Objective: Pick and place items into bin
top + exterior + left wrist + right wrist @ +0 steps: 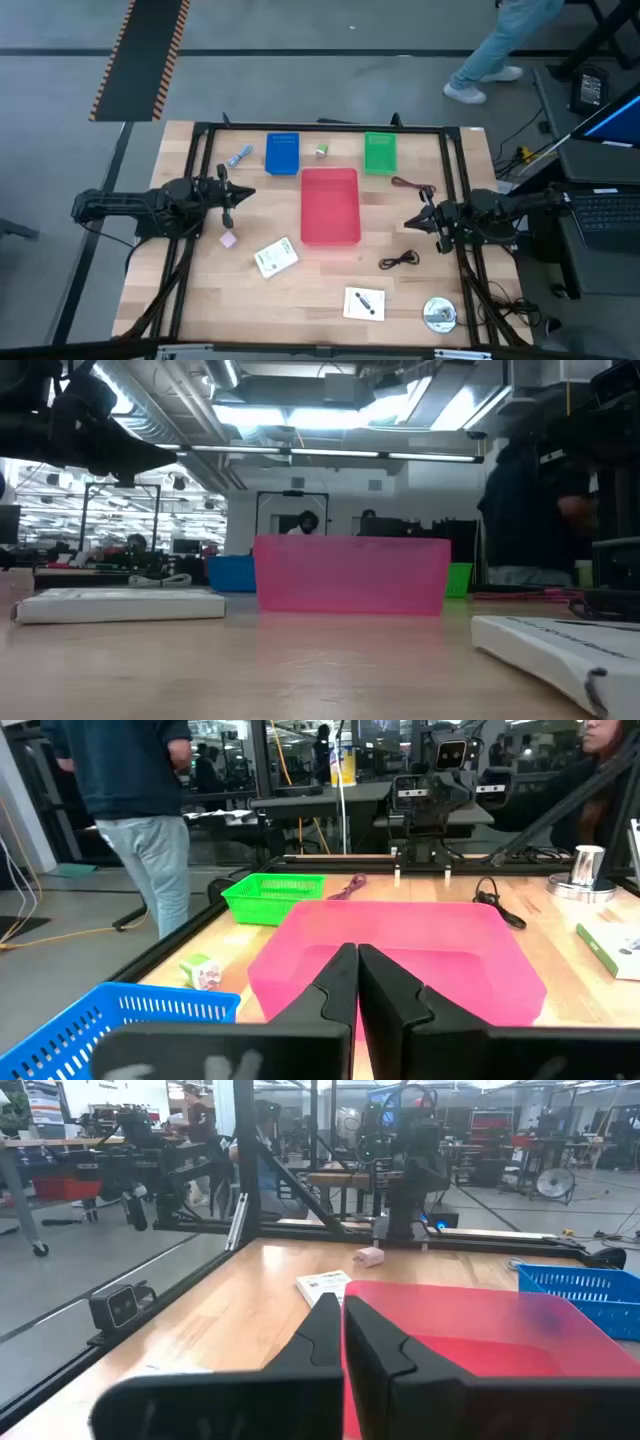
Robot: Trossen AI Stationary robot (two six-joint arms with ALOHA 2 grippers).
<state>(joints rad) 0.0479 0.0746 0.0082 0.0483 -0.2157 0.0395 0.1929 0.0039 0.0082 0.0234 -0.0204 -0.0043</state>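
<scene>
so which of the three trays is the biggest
The red tray in the table's middle; it is clearly longer and wider than the blue tray and green tray.

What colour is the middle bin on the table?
Pink-red; the middle bin shows best in the high view, between the blue and green trays.

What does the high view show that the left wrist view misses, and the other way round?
Only high view: pink block, pen, card. Both: empty bin, green tray, blue tray, black cable, silver disc.
</scene>
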